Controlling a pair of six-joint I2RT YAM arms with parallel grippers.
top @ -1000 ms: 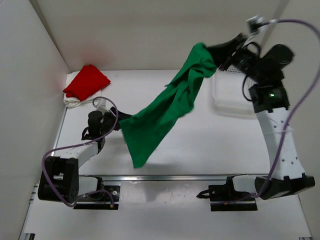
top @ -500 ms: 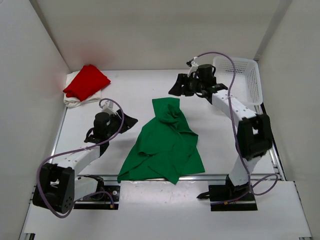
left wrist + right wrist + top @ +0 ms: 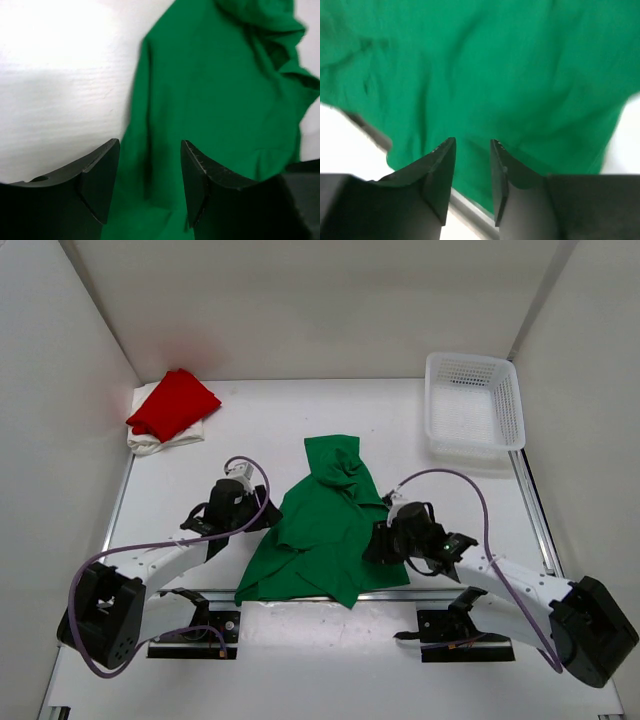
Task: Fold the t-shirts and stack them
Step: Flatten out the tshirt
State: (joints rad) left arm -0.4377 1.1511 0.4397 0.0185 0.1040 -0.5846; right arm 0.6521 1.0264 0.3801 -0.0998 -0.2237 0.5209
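Observation:
The green t-shirt (image 3: 325, 525) lies crumpled on the middle of the table, bunched at its far end. My left gripper (image 3: 262, 512) is low at the shirt's left edge. In the left wrist view this gripper (image 3: 150, 145) stands open over the green t-shirt (image 3: 215, 90), with nothing between its fingers. My right gripper (image 3: 372, 543) is at the shirt's near right edge. It is open with a narrow gap (image 3: 473, 142) above the green t-shirt (image 3: 485, 65). The red t-shirt (image 3: 172, 403) rests folded on the white t-shirt (image 3: 160, 440) at the back left.
A white mesh basket (image 3: 475, 405) stands at the back right. The metal rail (image 3: 300, 595) along the table's near edge runs just under the green shirt's front hem. White walls close in the left, back and right sides.
A second ago only the right gripper held the green shirt up in the air. It now lies on the table. The right arm has swung from the back right to the shirt's near right edge.

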